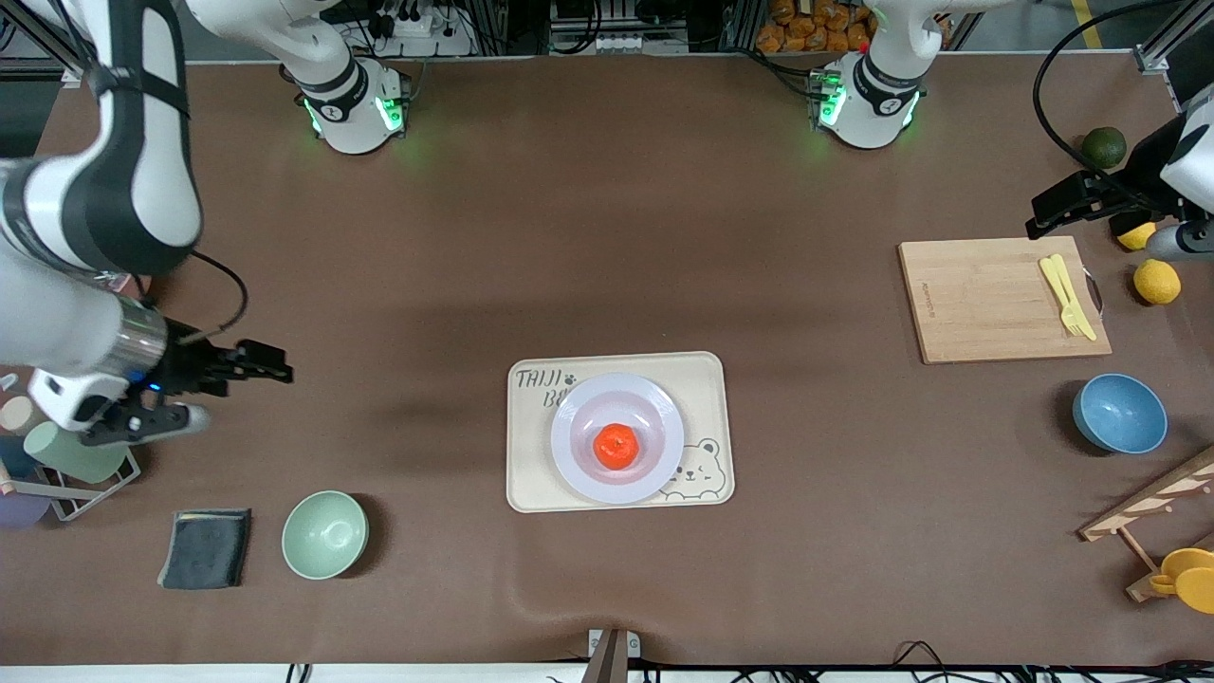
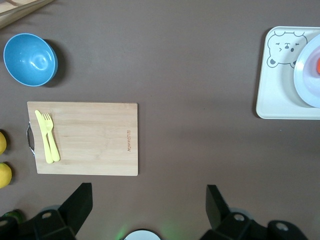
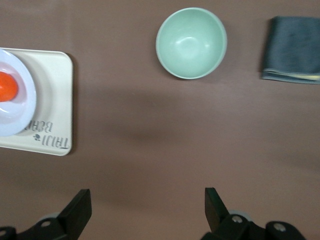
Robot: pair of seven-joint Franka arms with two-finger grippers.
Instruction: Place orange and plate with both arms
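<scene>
Orange [image 1: 616, 446] sits in the middle of the plate [image 1: 654, 406], which rests on the bear tray [image 1: 707, 375] at mid-table, so we judge the placing done. Our left gripper [image 2: 145, 200] and right gripper [image 3: 145, 202] hang released and empty over opposite table ends.

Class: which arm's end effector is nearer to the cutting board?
Left. The left end effector hangs open over the table by the cutting board, at the left arm's end. The right end effector, also open, is at the right arm's end, above bare table.
</scene>
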